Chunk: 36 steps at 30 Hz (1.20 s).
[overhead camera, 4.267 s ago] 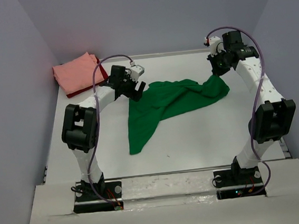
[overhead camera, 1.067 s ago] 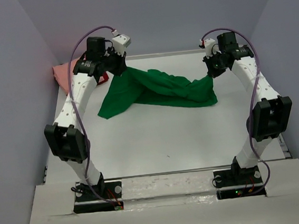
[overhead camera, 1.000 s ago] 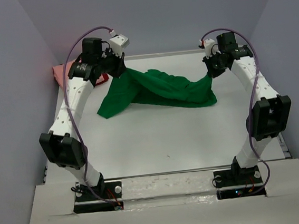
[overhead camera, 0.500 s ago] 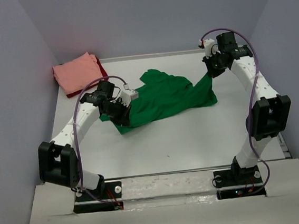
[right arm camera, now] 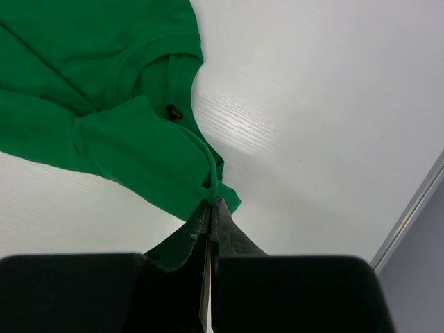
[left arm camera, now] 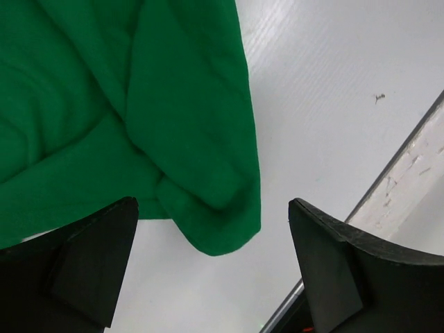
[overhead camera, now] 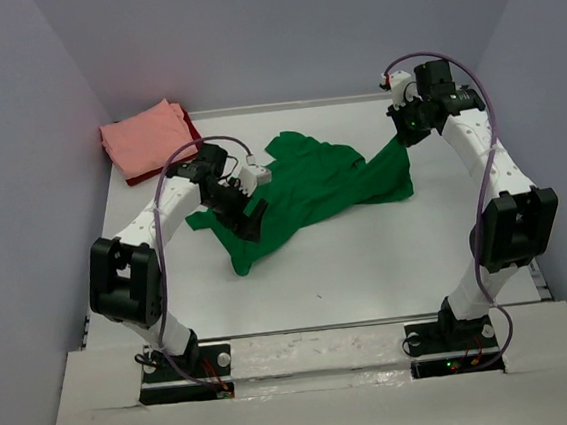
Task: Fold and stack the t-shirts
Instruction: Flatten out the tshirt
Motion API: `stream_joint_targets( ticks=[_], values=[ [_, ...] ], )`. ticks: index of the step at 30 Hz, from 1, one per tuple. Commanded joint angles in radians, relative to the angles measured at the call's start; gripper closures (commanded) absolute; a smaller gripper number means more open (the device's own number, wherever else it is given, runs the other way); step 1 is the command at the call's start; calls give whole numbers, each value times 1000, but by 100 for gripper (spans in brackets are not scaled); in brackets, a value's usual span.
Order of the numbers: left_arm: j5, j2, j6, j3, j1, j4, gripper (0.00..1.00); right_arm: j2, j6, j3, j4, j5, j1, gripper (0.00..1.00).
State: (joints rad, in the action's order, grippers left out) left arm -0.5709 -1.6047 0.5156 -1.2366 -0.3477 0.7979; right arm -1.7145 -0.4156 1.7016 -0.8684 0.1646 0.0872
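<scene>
1. Left hand (overhead camera: 247,214): the jaws are spread wide and hold nothing. It hangs low over the near-left part of the green t-shirt (overhead camera: 311,185). In the wrist view a rounded fold of cloth lies on the bench (overhead camera: 389,263) between its fingers (left arm camera: 83,257). Whether they touch the cloth cannot be told.
2. Right hand (overhead camera: 403,133): the jaws are pressed together, pinching an edge of the green t-shirt at its far-right end. The cloth rises from the bench to the pinch.
3. Green t-shirt: it lies mid-bench, rumpled and lapped over itself, with one tail pointing toward the near edge. It is not flat.
4. Pink t-shirt (overhead camera: 146,137): it is folded in the far-left corner, on top of the dark red t-shirt (overhead camera: 196,137). Only an edge of the dark red one shows. Both sit apart from the green one.
5. Assessment: two garments appear finished. The green one is at the spreading stage, and no fold has been made.
6. Risks:
   - With only the right end held, a pull by that hand would likely drag the whole garment instead of stretching it, bunching it further.
   - If the left hand closes on the doubled fold below it, it may take two layers. The shirt would then open crooked.
   - The right-hand pinch is on a thin edge, and a sharp tug could slip it free.
   - A wide leftward sweep of the cloth could disturb the finished stack.
</scene>
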Motion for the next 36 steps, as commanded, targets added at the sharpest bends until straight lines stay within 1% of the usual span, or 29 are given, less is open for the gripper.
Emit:
stream_joint_targets(
  ticks=[1,4,5,6,7,8,9,11,12,15,16,19,26,31,36],
  values=[
    [47,22,-43,-145,-4,-64,1,38,-11,3,31,-13,9,100],
    [132,46,-133,-179,-4,-202,1,33,-11,9,31,-11,9,100],
    [147,57,-149,-176,-4,-291,1,33,-11,10,31,-10,9,100],
    [193,69,-181,-167,-5,-337,1,32,-9,10,31,-10,9,100],
    [204,68,-193,-149,-8,-400,1,29,-9,10,31,-8,9,100],
    [210,57,-198,-149,-10,-407,1,29,-8,10,31,-7,9,100],
    [223,2,-203,-159,-14,-393,1,30,-9,10,31,-7,9,100],
    [215,-66,-209,-202,-25,-317,1,33,-9,6,29,-10,9,100],
    [200,-105,-209,-210,-28,-304,1,35,-14,4,29,-13,9,100],
    [174,-122,-197,-164,-40,-313,1,38,-17,-3,31,-17,9,100],
    [143,-130,-187,-161,-42,-304,1,38,-18,-2,31,-20,9,100],
    [114,-173,-158,-165,-43,-266,1,30,-17,1,31,-16,9,100],
    [123,-239,-106,-187,-43,-230,1,24,-14,-8,31,-7,9,100],
    [100,-308,-81,-198,-42,-207,1,33,-17,-16,31,-7,9,100],
    [92,-350,-81,-216,-42,-224,1,41,-22,-19,29,-8,9,100]
  ],
)
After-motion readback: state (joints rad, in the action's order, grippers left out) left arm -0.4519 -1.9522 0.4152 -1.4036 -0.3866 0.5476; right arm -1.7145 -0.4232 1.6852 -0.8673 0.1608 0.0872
